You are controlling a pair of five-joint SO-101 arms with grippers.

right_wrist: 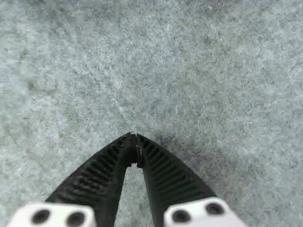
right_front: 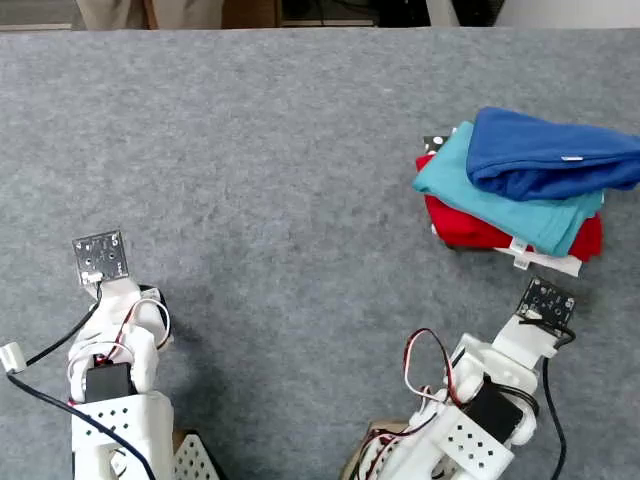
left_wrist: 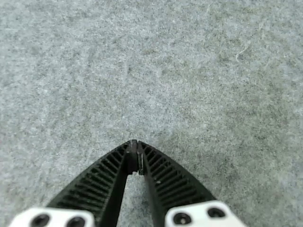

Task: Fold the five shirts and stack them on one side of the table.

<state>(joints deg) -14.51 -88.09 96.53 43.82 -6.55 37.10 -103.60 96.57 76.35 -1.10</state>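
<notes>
A stack of folded shirts lies at the right side of the grey table (right_front: 280, 150): a dark blue shirt (right_front: 550, 155) on top, a teal shirt (right_front: 500, 195) under it, a red shirt (right_front: 465, 225) below, and a white edge (right_front: 545, 262) at the bottom. My left gripper (left_wrist: 133, 144) is shut over bare felt with nothing in it; its arm (right_front: 110, 350) sits at the near left. My right gripper (right_wrist: 133, 138) is shut too, holding nothing, and its arm (right_front: 500, 380) sits at the near right, just in front of the stack.
Grey felt covers the whole table. The middle and left of the surface are open felt. Furniture legs show beyond the far edge (right_front: 150, 12).
</notes>
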